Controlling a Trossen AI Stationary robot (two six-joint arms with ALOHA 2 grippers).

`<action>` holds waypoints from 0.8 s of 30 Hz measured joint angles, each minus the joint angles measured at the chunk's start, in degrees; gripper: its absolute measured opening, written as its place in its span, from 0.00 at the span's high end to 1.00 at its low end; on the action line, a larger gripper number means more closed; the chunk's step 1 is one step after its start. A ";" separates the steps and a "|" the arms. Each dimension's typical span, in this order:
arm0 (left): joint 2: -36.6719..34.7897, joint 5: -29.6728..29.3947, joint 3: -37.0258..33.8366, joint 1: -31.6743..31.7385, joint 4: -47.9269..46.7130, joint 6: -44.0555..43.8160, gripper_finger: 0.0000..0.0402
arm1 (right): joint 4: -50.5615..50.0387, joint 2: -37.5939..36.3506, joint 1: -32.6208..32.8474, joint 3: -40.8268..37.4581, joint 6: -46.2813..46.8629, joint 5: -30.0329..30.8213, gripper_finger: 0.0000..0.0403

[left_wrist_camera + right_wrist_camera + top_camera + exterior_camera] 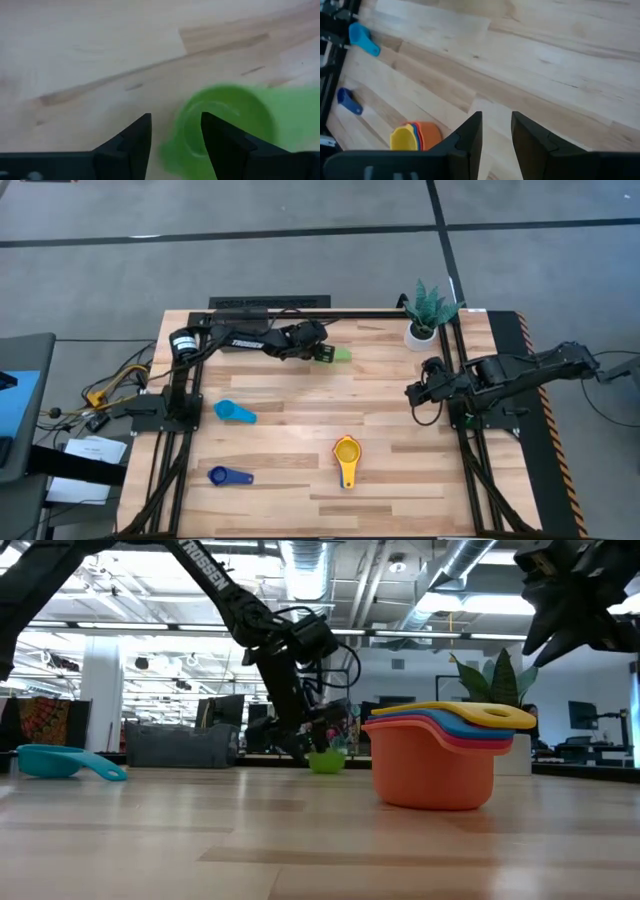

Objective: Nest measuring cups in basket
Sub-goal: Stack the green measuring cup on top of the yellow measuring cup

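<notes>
A small green measuring cup (342, 355) stands mouth up on the table's far middle. My left gripper (175, 135) is open right over it, one finger above the bowl (227, 117) and one outside the rim. A nested stack, orange outside and yellow on top (347, 452), sits near the front. A light blue cup (235, 412) and a dark blue cup (230, 476) lie to the left. A dark grey low bin (175, 747), seemingly the basket, shows at the far left; my left arm partly hides it from above. My right gripper (415, 393) hangs open at the right, holding nothing. My left gripper comes slanting down from the table's left side onto the green cup's rim (187, 125), with the near wall of the bowl between its open fingers. Whether either finger touches the cup, I cannot tell.
A white pot with a green plant (425, 330) stands at the far right corner, close behind my right arm. Bare wood lies between the green cup and the stack. Black frame rails run along the left and right table edges.
</notes>
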 joint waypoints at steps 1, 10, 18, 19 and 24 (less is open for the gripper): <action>0.00 -0.02 0.00 -0.13 -0.31 -0.02 0.60 | -0.08 -0.02 0.03 0.00 0.31 -0.05 0.68; -0.02 1.57 0.00 -0.43 -1.88 1.36 0.60 | -0.28 -0.02 0.45 0.00 0.35 -0.21 0.69; -0.02 1.92 0.00 -0.44 -4.48 2.61 0.74 | -0.39 -0.02 0.45 0.00 0.07 -0.21 0.68; -0.03 1.92 0.00 -0.44 -4.55 2.99 0.76 | -0.39 -0.02 0.45 0.00 0.07 -0.22 0.68; -0.04 1.94 0.00 -0.28 -4.61 6.35 0.82 | -0.41 -0.02 0.45 0.00 -0.08 -0.23 0.69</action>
